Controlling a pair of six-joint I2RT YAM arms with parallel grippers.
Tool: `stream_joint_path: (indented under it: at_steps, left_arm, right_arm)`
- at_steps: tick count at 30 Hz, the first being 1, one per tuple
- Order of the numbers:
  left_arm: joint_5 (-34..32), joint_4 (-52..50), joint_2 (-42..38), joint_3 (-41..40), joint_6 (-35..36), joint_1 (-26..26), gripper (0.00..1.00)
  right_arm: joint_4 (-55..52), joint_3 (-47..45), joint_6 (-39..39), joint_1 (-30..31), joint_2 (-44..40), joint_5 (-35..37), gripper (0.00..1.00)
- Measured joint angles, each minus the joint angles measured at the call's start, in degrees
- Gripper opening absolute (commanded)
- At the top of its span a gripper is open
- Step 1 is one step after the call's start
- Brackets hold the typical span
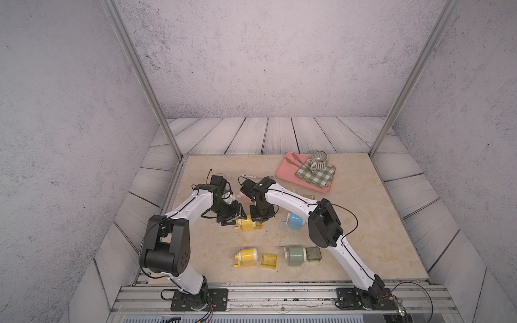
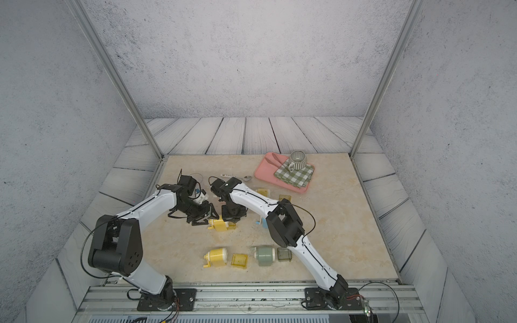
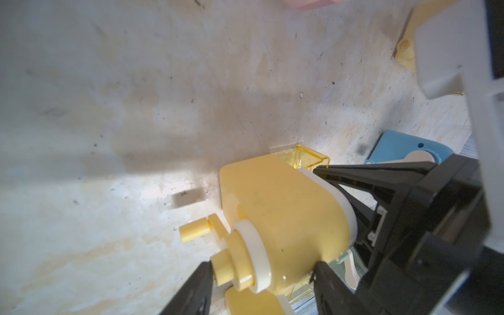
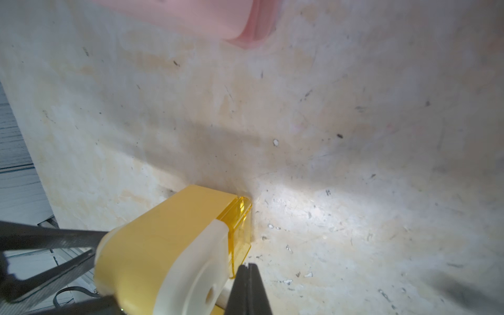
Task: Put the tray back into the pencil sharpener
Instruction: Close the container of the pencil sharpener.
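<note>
Tray [image 4: 241, 226] protrudes from pencil sharpener [image 4: 163, 245], beside closed right gripper [image 4: 247, 268].

1. This is a robot lab booth, not a real home.
2. A left arm [image 1: 193, 202] and a right arm [image 1: 291, 197] are bolted to a metal rail [image 1: 279, 296] at the near edge.
3. Bare metal posts [image 1: 140, 72] stand against grey walls [image 1: 265, 56].

Both top views are bright and evenly lit from above, with only weak, soft shadows on the tabletop [image 1: 377, 195]. The wide lens bends the frame posts [image 1: 143, 75] outward toward 10 and 2 o'clock. Both wrist views are dimmer: a broad shadow band crosses the tabletop, a white glare patch shines beside the yellow pencil sharpener [image 4: 163, 245], and the pink shape [image 4: 191, 16] is fully blurred.
</note>
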Motion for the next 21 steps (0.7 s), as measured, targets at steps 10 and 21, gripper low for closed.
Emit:
stream_joint_path:
  at_steps: [10, 21]
  left_arm:
    - [0.1, 0.0, 0.0, 0.0, 0.0, 0.0, 0.6]
    - [0.1, 0.0, 0.0, 0.0, 0.0, 0.0, 0.6]
  right_arm:
    - [1.7, -2.8, -0.4, 0.0, -4.0, 1.1, 0.23]
    - [9.6, -19.9, -0.2, -3.3, -18.9, 1.4, 0.08]
